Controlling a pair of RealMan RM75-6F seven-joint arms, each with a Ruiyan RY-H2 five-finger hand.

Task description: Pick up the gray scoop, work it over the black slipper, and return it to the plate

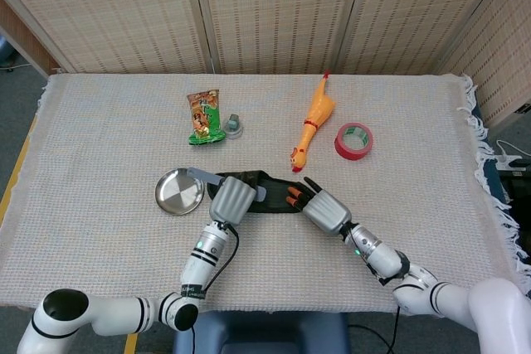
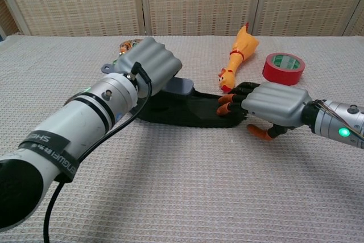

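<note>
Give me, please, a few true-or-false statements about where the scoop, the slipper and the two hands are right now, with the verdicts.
1. The left hand holds the gray scoop over the black slipper. True.
2. The scoop lies in the plate. False: the plate holds nothing.
3. The right hand rests on the slipper's end. True.
4. The red tape roll sits on the slipper. False: it lies apart, to the right of the rubber chicken.
</note>
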